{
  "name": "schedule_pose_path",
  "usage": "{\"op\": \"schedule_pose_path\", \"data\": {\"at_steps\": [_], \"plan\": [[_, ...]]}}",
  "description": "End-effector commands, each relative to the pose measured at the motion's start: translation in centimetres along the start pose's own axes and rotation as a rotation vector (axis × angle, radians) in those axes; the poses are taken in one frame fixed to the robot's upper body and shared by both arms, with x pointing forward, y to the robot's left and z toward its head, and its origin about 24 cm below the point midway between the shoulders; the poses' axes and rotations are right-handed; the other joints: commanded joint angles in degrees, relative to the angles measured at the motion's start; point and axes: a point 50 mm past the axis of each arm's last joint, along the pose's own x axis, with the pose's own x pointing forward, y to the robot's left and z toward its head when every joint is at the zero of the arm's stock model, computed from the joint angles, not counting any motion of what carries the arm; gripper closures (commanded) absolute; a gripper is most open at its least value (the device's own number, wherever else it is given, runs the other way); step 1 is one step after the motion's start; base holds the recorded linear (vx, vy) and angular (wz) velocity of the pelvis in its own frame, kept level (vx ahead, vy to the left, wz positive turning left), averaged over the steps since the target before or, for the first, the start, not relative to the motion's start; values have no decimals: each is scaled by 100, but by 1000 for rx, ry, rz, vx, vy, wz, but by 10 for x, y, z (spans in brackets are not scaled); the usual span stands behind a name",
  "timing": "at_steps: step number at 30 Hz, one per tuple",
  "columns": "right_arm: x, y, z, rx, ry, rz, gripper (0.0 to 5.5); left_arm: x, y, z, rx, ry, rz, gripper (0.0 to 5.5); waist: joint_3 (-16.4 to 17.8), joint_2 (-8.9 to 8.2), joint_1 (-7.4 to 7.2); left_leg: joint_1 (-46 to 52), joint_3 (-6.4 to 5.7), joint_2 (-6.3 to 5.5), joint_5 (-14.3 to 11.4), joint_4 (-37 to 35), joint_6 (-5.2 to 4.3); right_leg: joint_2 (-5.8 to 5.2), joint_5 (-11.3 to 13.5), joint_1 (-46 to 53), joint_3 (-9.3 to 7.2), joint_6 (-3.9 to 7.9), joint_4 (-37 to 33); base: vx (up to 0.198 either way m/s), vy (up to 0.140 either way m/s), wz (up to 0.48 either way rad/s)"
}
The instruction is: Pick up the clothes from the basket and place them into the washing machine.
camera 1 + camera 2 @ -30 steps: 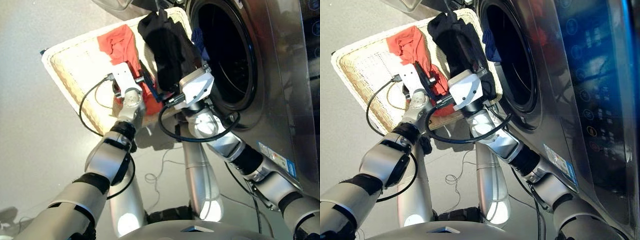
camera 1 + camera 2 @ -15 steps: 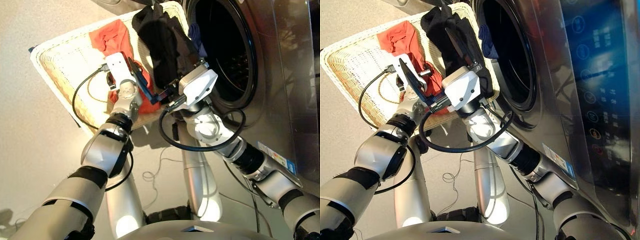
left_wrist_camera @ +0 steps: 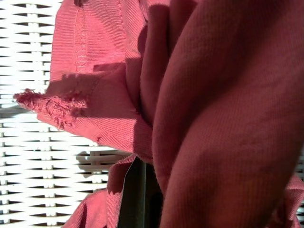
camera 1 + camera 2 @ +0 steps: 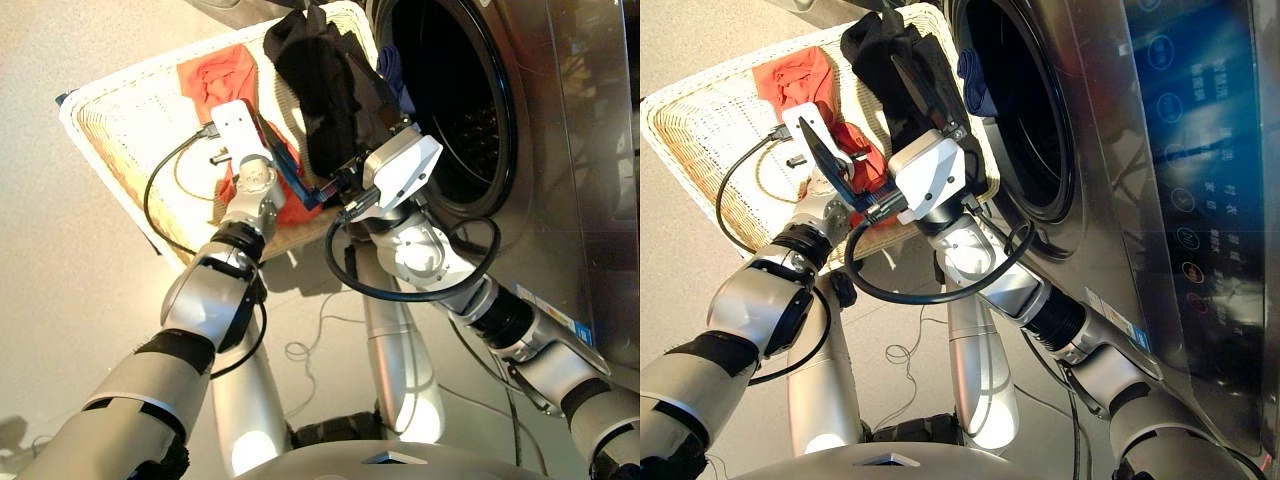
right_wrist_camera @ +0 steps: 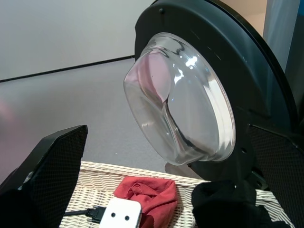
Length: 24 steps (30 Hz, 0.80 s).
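Red-orange garment (image 4: pixel 225 85) fills the left wrist view; left gripper (image 4: pixel 275 170) is buried in it over the basket (image 4: pixel 120 130), one finger showing under the cloth, can't tell if it's clamped. Left arm reaches forward, forearm raised, wrist over the basket's near half. Right arm crosses in from the right, elbow bent, right gripper (image 5: pixel 156 190) with fingers spread wide, empty, above the black garment (image 4: pixel 330 90) lying at the basket's right end. Navy garment (image 4: pixel 392 75) hangs at the drum lip of the washing machine (image 4: pixel 560 150). Farther off, porthole door (image 5: pixel 190 99) stands swung open.
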Motion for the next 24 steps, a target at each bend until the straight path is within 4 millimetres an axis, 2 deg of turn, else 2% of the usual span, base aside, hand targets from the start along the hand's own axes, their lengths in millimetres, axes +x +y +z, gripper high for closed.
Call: {"op": "schedule_pose_path", "data": {"at_steps": [1, 5, 10, 13, 17, 24], "plan": [[1, 10, 32, 75, -168, 27, 0, -2, -9, 1, -22, -5, -8, 550, -227, -79, 0, -116, -158, -3, 82, 167, -61, -310, 31, 182, -162, 375, 75, 0, 0, 0], [-1, 8, 30, 54, -158, 10, 0, -5, -10, -4, -23, -3, -14, 550, -223, -82, 15, 34, -142, -25, 136, -5, -65, -305, 66, 326, -157, 375, -54, 0, 0, 0], [-6, -2, 20, -10, -109, -48, 0, -13, -16, -9, -43, -42, -45, 550, -171, -8, 78, 362, -99, -112, 257, -356, -73, -361, 150, 636, -176, 397, -306, 0, 0, 0], [-13, -12, 12, -82, -61, -97, 0, -27, -21, -12, -51, -113, -105, 550, -115, 86, 153, 670, -64, -223, 388, -733, -78, -414, 254, 914, -204, 430, -597, 0, 0, 0], [-22, -27, -2, -148, 17, -188, 0, -49, -15, -14, -89, -211, -169, 550, -77, 224, 285, 1159, -14, -390, 580, -1298, -78, -503, 398, 1371, -264, 490, -1041, 13, -2, -2], [-46, -43, -20, -136, 141, -300, 0, -82, 14, -16, -116, -312, -278, 550, -210, 356, 449, 1997, 42, -682, 817, -2152, -87, -661, 655, 2178, -334, 624, -1803, 76, 9, 57]]}}
